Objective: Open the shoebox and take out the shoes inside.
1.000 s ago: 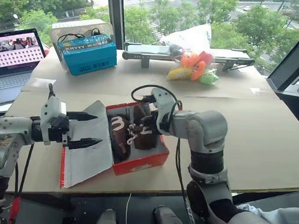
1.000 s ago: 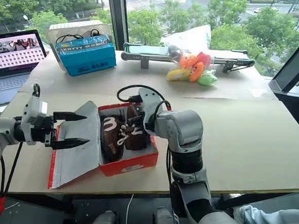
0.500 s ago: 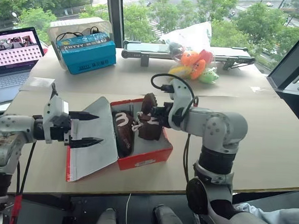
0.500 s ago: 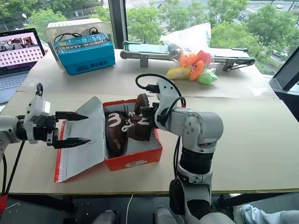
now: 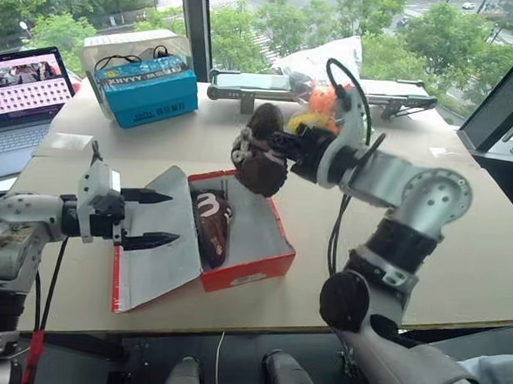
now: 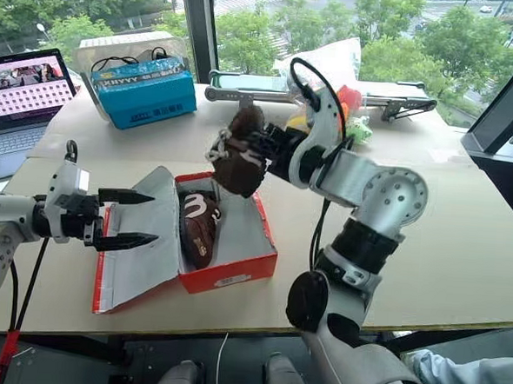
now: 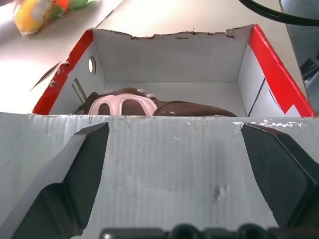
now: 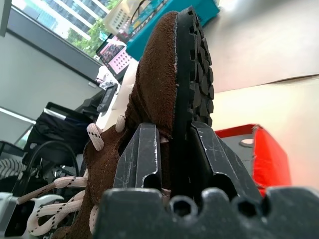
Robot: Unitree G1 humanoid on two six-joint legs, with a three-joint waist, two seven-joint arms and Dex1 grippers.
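The red shoebox [image 5: 250,275] stands open near the table's front, its white-lined lid [image 5: 153,251] folded out to the left. One dark brown shoe [image 5: 213,226] with a pale toe mark lies inside along the left wall, also visible in the left wrist view [image 7: 149,104]. My right gripper [image 5: 281,150] is shut on the other shoe [image 5: 258,163] and holds it in the air above the box's far end, sole turned sideways and laces hanging [image 8: 164,74]. My left gripper [image 5: 169,217] is open over the lid, with nothing between its fingers [image 7: 75,184].
At the back left stands a blue box [image 5: 149,94] in front of a clear container, with a laptop [image 5: 23,91] further left. A long grey device [image 5: 246,85] and plush toys [image 5: 327,105] lie along the back, partly behind my right arm.
My right gripper has lifted one shoe out of the box, upward and toward the back right, rolling the wrist. The left gripper has stayed open over the lid.
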